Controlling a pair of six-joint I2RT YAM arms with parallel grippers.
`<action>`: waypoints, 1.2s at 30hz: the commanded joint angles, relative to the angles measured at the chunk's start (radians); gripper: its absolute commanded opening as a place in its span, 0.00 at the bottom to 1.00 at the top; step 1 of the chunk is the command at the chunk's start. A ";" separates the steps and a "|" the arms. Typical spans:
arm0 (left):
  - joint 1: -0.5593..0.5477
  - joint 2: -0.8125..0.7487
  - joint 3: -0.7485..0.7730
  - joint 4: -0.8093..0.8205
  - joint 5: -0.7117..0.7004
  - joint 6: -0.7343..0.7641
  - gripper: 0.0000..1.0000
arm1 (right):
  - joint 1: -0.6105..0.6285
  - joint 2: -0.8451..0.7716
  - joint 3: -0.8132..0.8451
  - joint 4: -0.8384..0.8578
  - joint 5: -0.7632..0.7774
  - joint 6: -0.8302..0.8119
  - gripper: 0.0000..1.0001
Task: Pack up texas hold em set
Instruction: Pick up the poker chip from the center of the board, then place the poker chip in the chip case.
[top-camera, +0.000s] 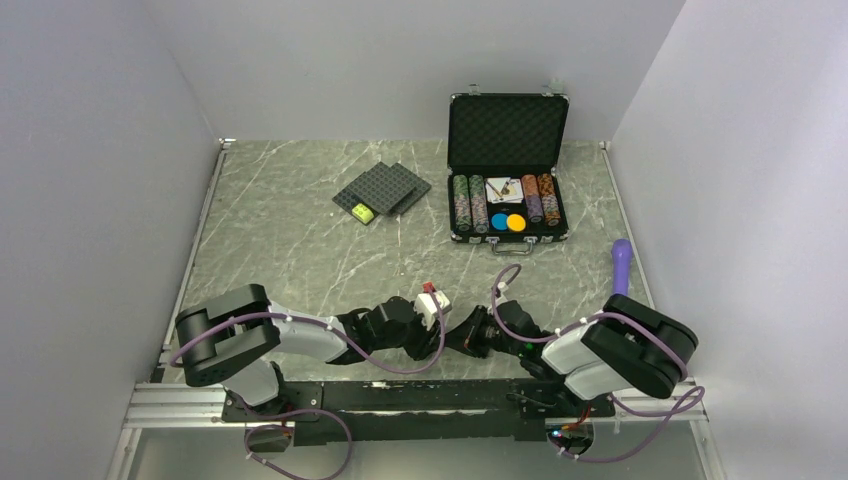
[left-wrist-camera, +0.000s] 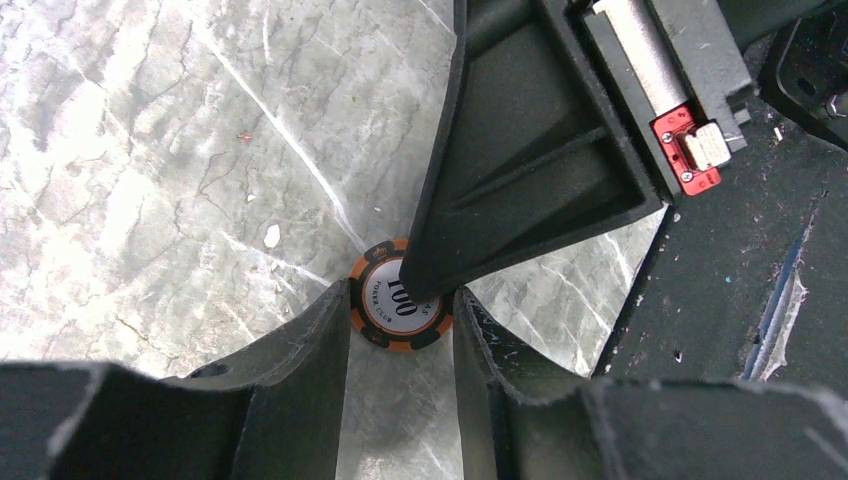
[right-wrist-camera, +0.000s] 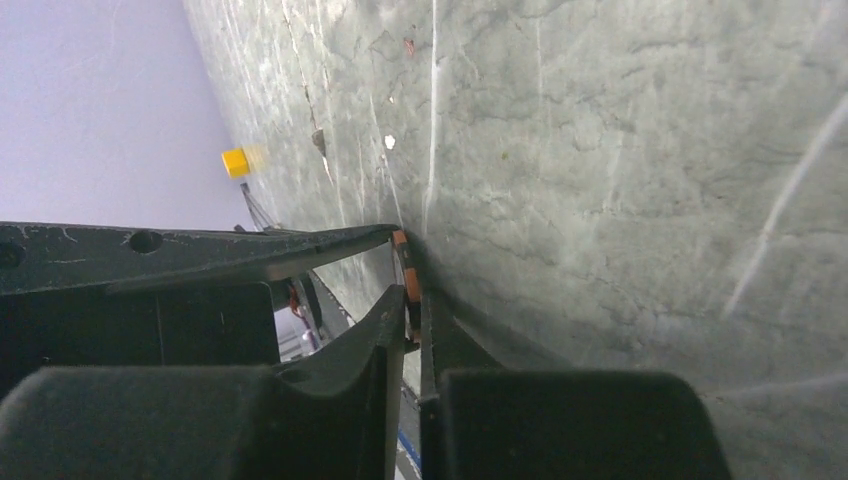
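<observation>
One orange chip (left-wrist-camera: 385, 305) is pinched by its rim in the left gripper (left-wrist-camera: 402, 305), nr the arms' bases, w/ the right gripper (right-wrist-camera: 410, 300) clamped across its faces: prob. a handover, the briefcase (top-camera: 508, 130) being well apart.

Left arm (top-camera: 300, 340), right arm (top-camera: 600, 350): black joints, light-grey links, looping purple cables (top-camera: 507, 267); left claw (left-wrist-camera: 402, 305) matte black, scuffed.

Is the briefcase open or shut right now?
Open. The briefcase lid stands upright showing foam, with chip stacks exposed in its base.
</observation>
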 joint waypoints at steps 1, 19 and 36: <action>-0.005 0.018 -0.015 -0.064 0.058 -0.007 0.28 | 0.014 0.035 -0.016 0.041 0.023 -0.014 0.06; 0.076 -0.343 0.151 -0.483 -0.015 0.116 0.99 | -0.020 -0.637 0.231 -0.869 0.350 -0.306 0.00; 0.478 -0.384 0.629 -0.947 -0.001 0.138 1.00 | -0.678 -0.342 0.773 -1.266 0.471 -0.670 0.00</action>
